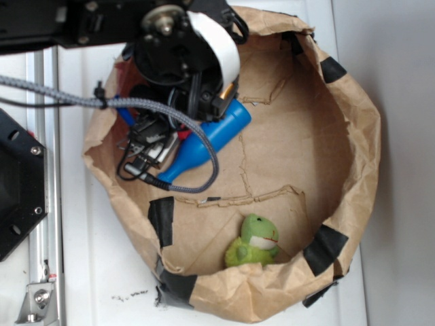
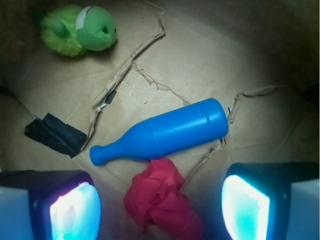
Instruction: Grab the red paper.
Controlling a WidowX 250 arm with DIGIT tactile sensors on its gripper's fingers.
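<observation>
Fingertips (image 2: 75, 212) frame the near edge, spread wide and holding nothing, gripper (image 2: 160, 210) lined up so the red paper (image 2: 162, 197) sits between them, touching the blue bottle (image 2: 165, 132); green frog (image 2: 80, 30) far left.

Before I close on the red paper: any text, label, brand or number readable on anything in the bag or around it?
None readable.
Blue bottle: plain, no label.
Red paper: no print visible.
Green frog: no tag visible.
Paper bag: no print, only black tape patches.
Table: small dark marks near the bag, too small and blurred to tell if they are writing.
Gripper: open, no markings visible.
</observation>
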